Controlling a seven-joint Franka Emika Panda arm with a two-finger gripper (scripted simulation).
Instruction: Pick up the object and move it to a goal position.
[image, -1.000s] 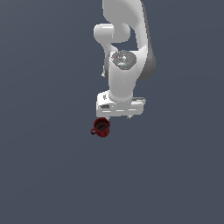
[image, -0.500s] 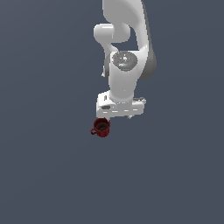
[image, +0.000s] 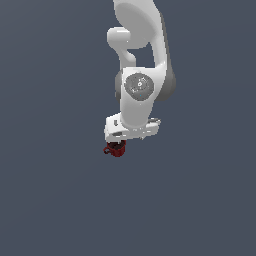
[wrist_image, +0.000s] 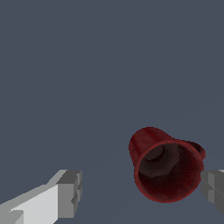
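Note:
The small dark red mug (image: 114, 149) stands on the grey floor right under the white arm's hand. In the wrist view the mug (wrist_image: 166, 170) shows its dark inside and a little handle on the side towards one finger. My gripper (image: 118, 144) is low over the mug and its fingers are mostly hidden behind the hand. In the wrist view my gripper (wrist_image: 140, 191) is open, with one finger (wrist_image: 68, 192) well apart from the mug and the other finger (wrist_image: 214, 188) close beside its rim. The mug sits off-centre between them.
The plain dark grey floor (image: 55, 200) spreads all around. The white arm (image: 140, 75) rises above the mug. No other objects are in view.
The hand has come down and a little to the exterior view's left, closer over the mug. The mug has stayed in place.

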